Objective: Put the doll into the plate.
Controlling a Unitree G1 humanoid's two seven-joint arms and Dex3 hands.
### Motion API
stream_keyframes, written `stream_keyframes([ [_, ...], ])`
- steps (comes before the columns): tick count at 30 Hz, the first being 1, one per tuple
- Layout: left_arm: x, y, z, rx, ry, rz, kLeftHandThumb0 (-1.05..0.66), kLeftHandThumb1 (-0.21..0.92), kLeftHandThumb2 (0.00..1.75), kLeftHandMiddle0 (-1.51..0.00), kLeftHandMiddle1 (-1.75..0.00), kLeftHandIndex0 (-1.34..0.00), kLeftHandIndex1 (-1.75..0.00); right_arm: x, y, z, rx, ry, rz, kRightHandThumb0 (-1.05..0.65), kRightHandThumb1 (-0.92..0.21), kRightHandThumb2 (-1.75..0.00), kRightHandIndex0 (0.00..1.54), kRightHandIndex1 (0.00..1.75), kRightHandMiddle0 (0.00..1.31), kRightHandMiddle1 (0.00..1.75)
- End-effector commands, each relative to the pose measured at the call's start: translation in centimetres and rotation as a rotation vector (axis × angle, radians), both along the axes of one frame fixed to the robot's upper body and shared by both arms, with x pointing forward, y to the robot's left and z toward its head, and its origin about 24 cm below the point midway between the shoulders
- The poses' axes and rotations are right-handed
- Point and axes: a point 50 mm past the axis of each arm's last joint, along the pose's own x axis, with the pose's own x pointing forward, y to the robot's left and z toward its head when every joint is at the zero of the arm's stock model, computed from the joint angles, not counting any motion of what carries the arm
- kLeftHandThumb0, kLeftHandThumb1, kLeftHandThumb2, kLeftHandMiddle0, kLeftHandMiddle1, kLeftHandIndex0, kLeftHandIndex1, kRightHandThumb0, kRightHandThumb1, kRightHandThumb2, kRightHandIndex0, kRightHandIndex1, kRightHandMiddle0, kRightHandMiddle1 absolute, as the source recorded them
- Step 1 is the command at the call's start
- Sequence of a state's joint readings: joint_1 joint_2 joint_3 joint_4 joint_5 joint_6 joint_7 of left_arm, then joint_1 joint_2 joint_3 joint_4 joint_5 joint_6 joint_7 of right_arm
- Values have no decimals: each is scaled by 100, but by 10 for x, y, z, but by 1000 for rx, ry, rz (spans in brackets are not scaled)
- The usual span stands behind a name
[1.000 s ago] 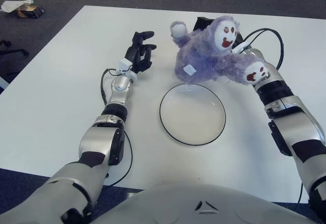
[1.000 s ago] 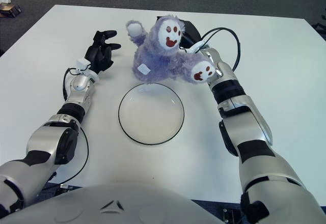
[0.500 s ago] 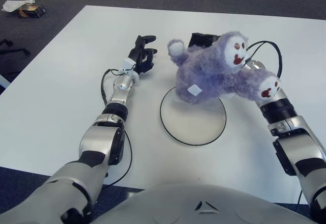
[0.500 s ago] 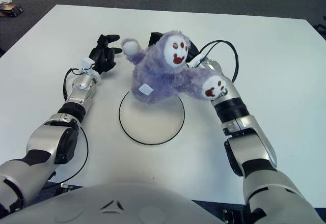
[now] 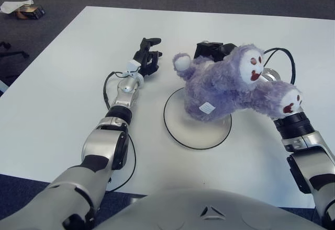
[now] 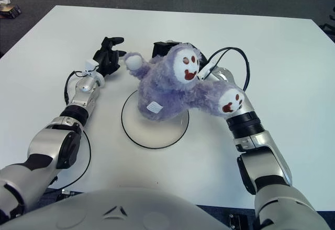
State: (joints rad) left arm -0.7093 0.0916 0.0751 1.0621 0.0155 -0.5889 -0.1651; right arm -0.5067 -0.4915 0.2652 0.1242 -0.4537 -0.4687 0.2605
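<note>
Left eye view: purple doll [image 5: 225, 90] held over the far right part of the plate [image 5: 186, 130], its lower body low above the plate's far half or perhaps already touching; contact cannot be told. Its feet point past the plate's right rim, one arm reaching past the rim to the left.

Right hand [image 5: 212, 50] sits beyond the plate, mostly hidden behind the doll; its fingers appear to grip the plush from behind, though how they close cannot be seen. Left hand [image 5: 146, 58] hovers over the bench left of the plate's far edge, fingers loosely curled, holding nothing.

Step in hand, by my reading: the placing stage, doll carried over the target. Next move calls for lowering until the doll's weight settles inside the rim, nearer the plate's centre, then releasing and drawing the hand back clear of the plate.
</note>
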Motion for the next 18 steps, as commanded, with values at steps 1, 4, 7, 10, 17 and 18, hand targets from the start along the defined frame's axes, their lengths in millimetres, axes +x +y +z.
stream_keyframes([
  [1, 4, -2, 7, -5, -13, 5, -70, 92, 77, -19, -118, 0, -113, -5, -2, 2, -11, 0, 24, 0, 4, -172, 86, 174, 66, 175],
  [4, 4, -3, 7, -4, -13, 6, -70, 92, 77, -19, -118, 0, -112, -8, -3, 1, -35, 10, 30, 0, 5, -173, 87, 174, 67, 175],
  [7, 4, -3, 8, -4, -14, 7, -70, 92, 77, -19, -118, 0, -112, -12, -3, 0, -59, 18, 31, 0, 6, -174, 87, 175, 70, 173],
  [10, 5, -3, 8, -4, -14, 7, -69, 92, 77, -19, -118, 0, -112, -16, -3, -2, -59, 50, 33, 0, 3, -171, 85, 175, 66, 174],
  [17, 5, -4, 8, -9, -8, 4, -67, 92, 77, -20, -120, 0, -113, -25, -1, -5, -63, 57, 46, 0, -6, -160, 81, 170, 59, 175],
  [18, 5, -4, 8, -9, -6, 4, -66, 92, 77, -19, -120, 0, -113, -26, -1, -5, -84, 21, 53, 0, -6, -160, 80, 170, 58, 175],
])
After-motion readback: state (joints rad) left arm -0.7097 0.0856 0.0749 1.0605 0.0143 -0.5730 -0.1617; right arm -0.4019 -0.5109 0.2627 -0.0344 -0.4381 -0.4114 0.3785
